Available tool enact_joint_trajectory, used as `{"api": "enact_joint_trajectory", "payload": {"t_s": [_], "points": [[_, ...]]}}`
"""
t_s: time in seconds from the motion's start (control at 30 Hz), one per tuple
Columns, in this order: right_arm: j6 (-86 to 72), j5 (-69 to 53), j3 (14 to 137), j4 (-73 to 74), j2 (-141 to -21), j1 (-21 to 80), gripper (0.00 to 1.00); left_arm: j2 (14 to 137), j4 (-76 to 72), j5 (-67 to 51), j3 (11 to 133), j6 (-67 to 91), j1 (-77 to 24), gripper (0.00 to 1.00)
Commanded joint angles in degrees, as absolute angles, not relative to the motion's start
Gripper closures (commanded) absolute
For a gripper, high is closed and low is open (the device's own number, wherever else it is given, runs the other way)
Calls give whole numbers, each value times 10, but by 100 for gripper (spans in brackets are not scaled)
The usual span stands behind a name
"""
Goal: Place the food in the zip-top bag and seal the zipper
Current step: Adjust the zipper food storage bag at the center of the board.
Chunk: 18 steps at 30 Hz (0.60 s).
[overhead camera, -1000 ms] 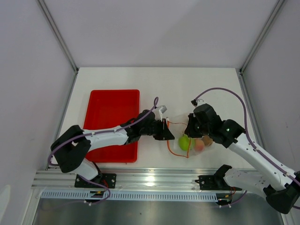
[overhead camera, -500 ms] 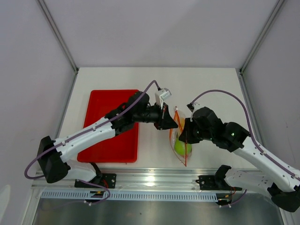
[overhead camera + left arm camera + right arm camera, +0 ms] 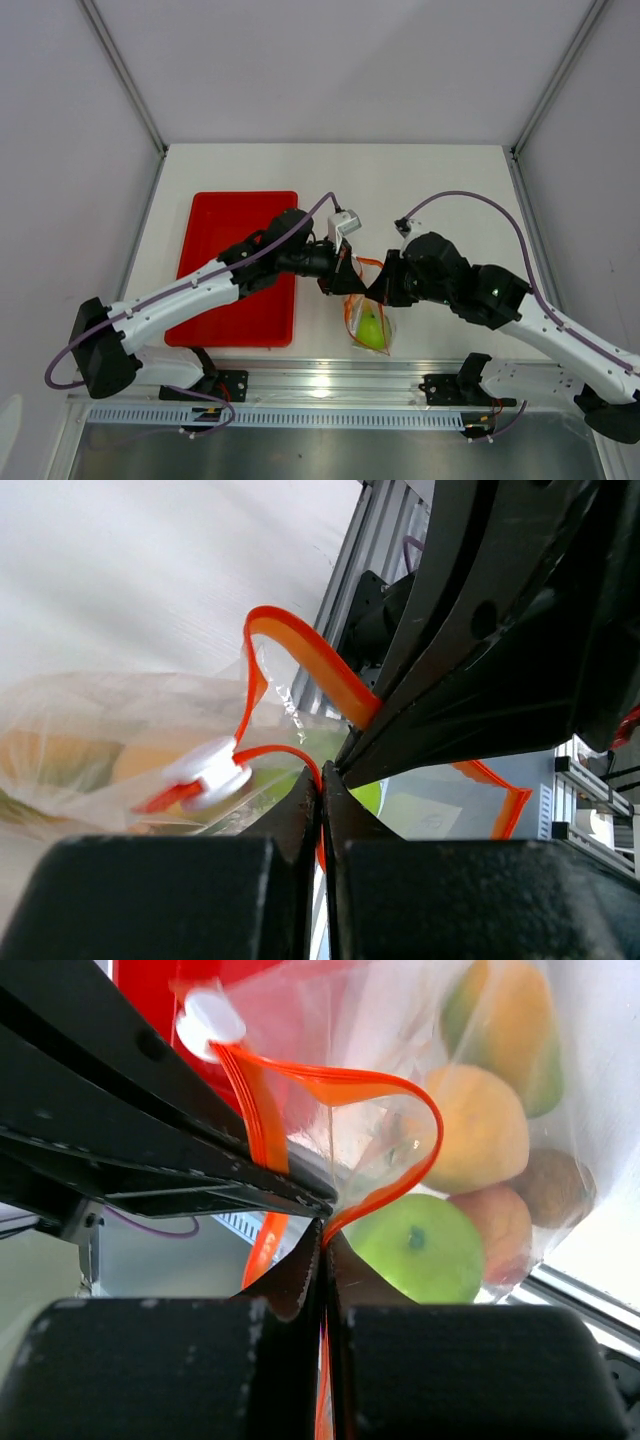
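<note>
Left gripper (image 3: 322,780): we saw the jaws pinched fully together on the zipper (image 3: 310,658), with the orange strip running down into the slit between the pads and nothing else in the grip.
Right gripper (image 3: 323,1235): same story here, jaws closed tight on another stretch of that strip, almost tip to tip with the left one.
Zip-top bag (image 3: 371,326): it hung below the two grippers, near the front edge of the table (image 3: 440,190) and just right of the red tray (image 3: 235,250). We could not tell whether its bottom rested on the table.
Food: it was inside the bag. We made out the green apple (image 3: 415,1245), the orange ball (image 3: 480,1125), the peach-pink fruit (image 3: 500,1230) and the small brown fruit (image 3: 562,1185), plus a yellow-green piece higher up that was probably a mango.
Mouth: it was not sealed. The strip bowed out in an open loop, and the white slider (image 3: 210,1015) sat at one end.
Spill risk: if either thin pinch had slipped, we judged the fruit's weight would drag that lip down and let pieces roll out through the loop.
Edge risk: that close to the front rail, a loose fruit could have left the table.
Collision risk: the fingertips were so close together that a small inward move could have knocked them and jolted the grip.
Seal risk: the strip was buckled, and running the slider over that kink would likely have jammed it or left a gap, so the strip needed pulling straight first.
</note>
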State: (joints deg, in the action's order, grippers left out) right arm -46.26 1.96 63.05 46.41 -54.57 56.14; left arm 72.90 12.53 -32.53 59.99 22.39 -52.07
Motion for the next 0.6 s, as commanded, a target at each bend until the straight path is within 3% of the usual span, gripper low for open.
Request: {"api": "enact_joint_trajectory", "payload": {"t_s": [0.0,0.13,0.3,0.57], "points": [[-476,31,635,421,-533,561,100,705,99,-331,593,211,-524,99],[-422,20,653,441,-553,558,82,708,108,-341,613,197,-524,99],[-368,67,693,526,-556,548,76,710,148,-339,640,163,-523,99],[-300,36,735,568,-543,484,52,702,159,-348,640,147,-519,100]]}}
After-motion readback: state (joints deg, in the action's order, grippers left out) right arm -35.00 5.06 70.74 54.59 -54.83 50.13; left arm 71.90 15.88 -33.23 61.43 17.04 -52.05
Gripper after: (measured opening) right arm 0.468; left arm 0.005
